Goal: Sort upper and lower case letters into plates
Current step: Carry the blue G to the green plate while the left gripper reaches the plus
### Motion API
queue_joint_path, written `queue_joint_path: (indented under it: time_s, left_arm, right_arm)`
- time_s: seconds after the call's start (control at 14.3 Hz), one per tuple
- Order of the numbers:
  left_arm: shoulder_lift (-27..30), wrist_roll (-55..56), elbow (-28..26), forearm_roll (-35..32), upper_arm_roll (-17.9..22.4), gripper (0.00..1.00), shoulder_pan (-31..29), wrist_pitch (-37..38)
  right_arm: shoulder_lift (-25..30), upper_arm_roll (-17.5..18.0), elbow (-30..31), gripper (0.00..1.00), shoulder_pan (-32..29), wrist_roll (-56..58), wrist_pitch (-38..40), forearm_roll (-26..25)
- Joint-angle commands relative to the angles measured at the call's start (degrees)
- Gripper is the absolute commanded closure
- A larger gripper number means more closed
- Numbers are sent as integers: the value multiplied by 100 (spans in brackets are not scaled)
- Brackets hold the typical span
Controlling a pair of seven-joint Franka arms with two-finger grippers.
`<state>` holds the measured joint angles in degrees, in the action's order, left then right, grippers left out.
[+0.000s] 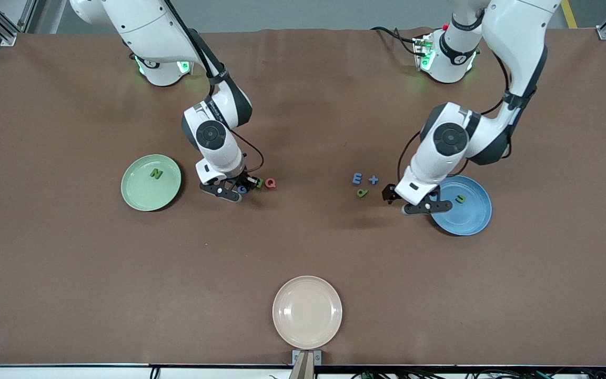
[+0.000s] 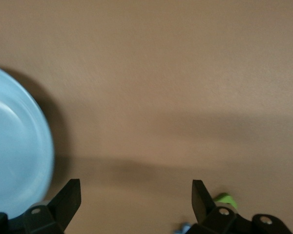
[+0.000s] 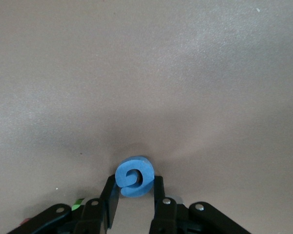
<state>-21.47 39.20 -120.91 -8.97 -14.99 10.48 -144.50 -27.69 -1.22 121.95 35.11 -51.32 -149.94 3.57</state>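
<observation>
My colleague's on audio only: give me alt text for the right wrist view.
The right gripper is shut on a blue letter G, held between its black fingers just above the bare brown table. Nothing else shows clearly in this view.

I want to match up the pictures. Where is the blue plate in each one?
Front view: the blue plate lies at the left arm's end of the table, under the open left gripper.
Left wrist view: the blue plate is at the picture's edge, beside one finger.
Right wrist view: not in it.
Shared landmark: the brown table.
</observation>
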Motion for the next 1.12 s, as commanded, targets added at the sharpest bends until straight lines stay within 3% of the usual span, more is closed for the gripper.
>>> queue_joint_path:
  time_s: [0.0,0.07,0.14,0.35,0.56,1.05]
  left_arm:
    - [-6,658,-108,-52,-4,0,287,62]
    - [-93,641,-109,-52,-13,0,392,71]
    - [-172,650,-109,-52,-13,0,515,62]
    - [-401,571,-143,-78,-13,0,736,62]
    - [-384,238,-354,-96,-22,2,745,53]
    - [-384,-80,-513,-96,-31,22,736,53]
  right_arm:
    - [-88,-28,-110,79,-21,-45,-44,-23]
    - [-88,-28,-119,92,-21,-44,-44,-23]
    - [-79,-36,-119,99,-39,-44,-27,-23]
    - [8,-36,-110,100,-240,305,114,-40]
    - [482,-28,-40,100,-679,1043,772,-40]
    - [1766,-36,1338,100,-2058,3450,985,-40]
